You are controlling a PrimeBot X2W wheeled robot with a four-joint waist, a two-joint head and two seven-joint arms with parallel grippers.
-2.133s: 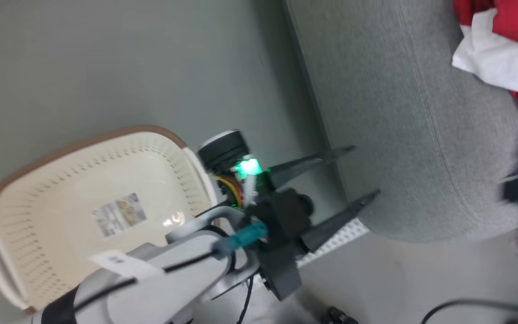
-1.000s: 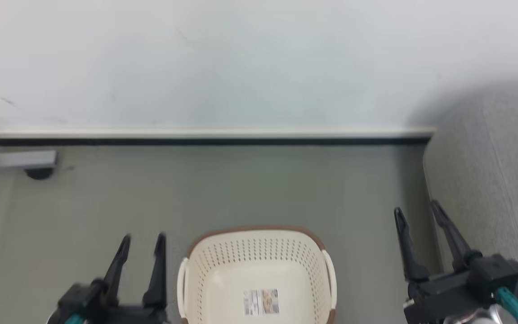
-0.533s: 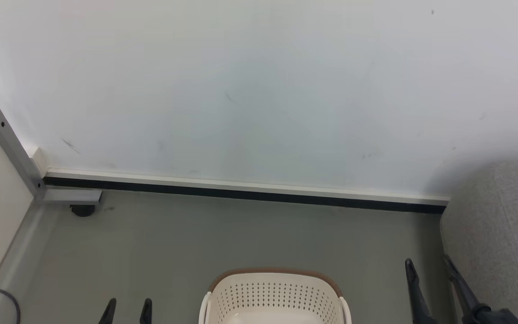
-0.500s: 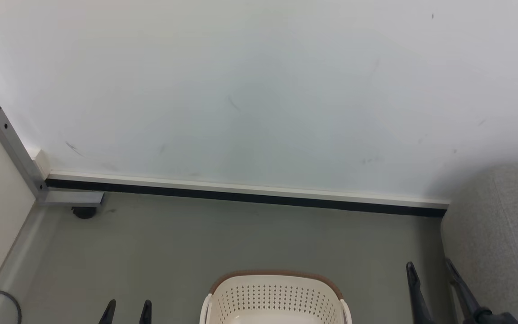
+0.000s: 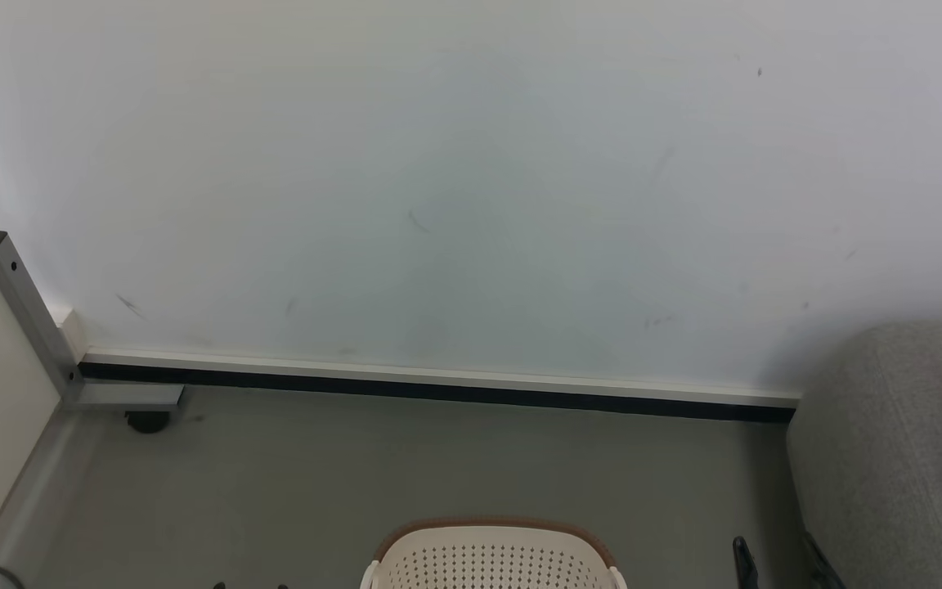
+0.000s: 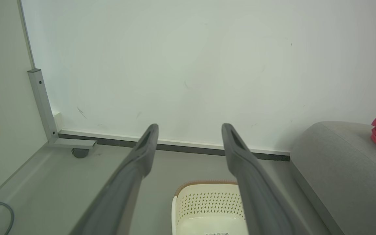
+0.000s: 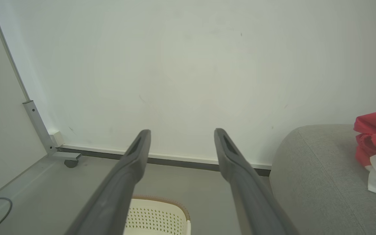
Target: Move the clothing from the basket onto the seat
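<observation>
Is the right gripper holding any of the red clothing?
No, in the right wrist view the right gripper is open and empty, and the red clothing lies off to the side on the grey seat.

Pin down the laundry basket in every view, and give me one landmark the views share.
Head view: the basket sits at the bottom edge, centre, cut off by the frame.
Left wrist view: bottom edge, slightly right of centre.
Right wrist view: bottom edge, left of centre.
Shared landmark: the dark skirting strip at the wall's foot runs behind the basket in all three.
</observation>
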